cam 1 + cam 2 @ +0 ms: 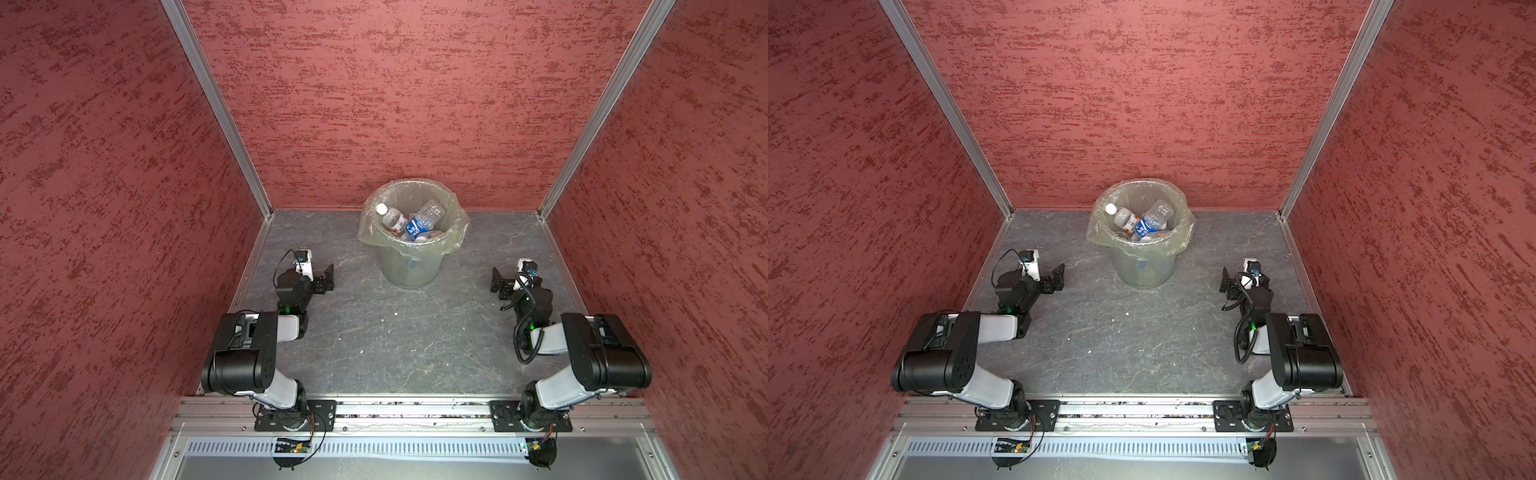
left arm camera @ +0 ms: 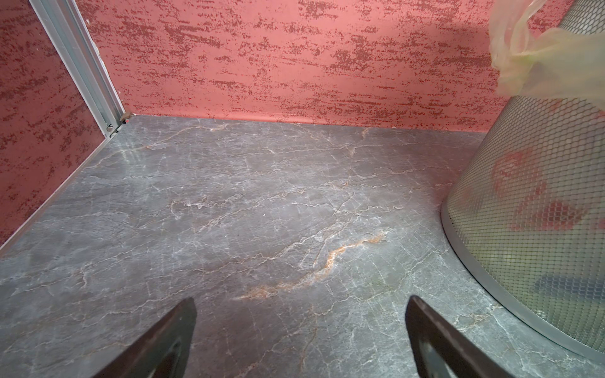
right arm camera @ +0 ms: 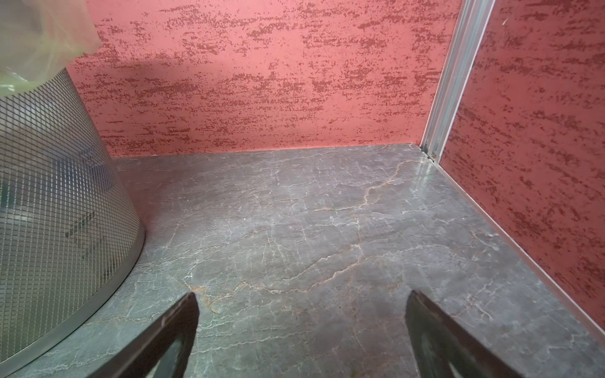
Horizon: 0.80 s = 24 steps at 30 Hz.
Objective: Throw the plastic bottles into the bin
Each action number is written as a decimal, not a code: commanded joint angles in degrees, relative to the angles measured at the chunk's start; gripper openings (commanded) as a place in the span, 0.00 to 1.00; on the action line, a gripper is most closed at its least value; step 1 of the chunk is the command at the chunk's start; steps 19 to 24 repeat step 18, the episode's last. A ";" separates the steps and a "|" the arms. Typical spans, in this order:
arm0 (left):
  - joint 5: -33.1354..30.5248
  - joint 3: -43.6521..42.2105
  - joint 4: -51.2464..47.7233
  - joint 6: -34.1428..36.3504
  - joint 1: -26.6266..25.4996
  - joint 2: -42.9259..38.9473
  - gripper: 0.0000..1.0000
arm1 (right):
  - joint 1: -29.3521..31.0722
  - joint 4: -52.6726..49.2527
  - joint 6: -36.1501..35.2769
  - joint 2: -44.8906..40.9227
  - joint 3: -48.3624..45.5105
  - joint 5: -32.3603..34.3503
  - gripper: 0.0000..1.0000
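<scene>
Rough red panels (image 1: 415, 104), mottled with darker flecks and joined by ribbed aluminium posts (image 1: 216, 108), wall in three sides of a grey, marble-veined tabletop (image 1: 395, 332). The black-and-white left arm (image 1: 245, 353) and right arm (image 1: 602, 357) rise folded from a metal rail at the near edge, one on each side. At the far middle, close to the back panel, stands the bin (image 1: 409, 270), round and bucket-shaped; the wrist views show its wall (image 2: 530, 196) (image 3: 49, 196) as fine metal mesh with a solid band at the foot. A translucent yellowish plastic bag (image 1: 457, 224) lines it and folds crumpled over the rim. The left hand (image 1: 329, 277) hangs low to the left of the bin and the right hand (image 1: 497, 284) low to its right, both well apart from it, each pointing toward the back panel. Both are spread wide with only bare stone between the dark fingers (image 2: 170, 333) (image 3: 435, 333). The plastic bottles (image 1: 415, 226) lie heaped inside the bin: on top, a clear ribbed one with a blue label (image 1: 424, 220) leans to the right, beside a white-capped one with a red-and-white label (image 1: 392, 218); others underneath are partly hidden.
</scene>
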 commanded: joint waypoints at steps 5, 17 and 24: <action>-0.42 -0.42 1.30 -0.63 -0.07 0.17 0.99 | -0.31 2.04 -0.45 -0.27 -0.03 0.10 0.99; -0.42 -0.40 1.29 -0.71 -0.01 0.19 1.00 | -0.32 2.04 -0.29 -0.31 -0.06 0.30 0.99; -0.46 -0.50 1.28 -0.71 -0.07 0.21 0.99 | -0.30 2.03 -0.28 -0.29 -0.05 0.37 0.99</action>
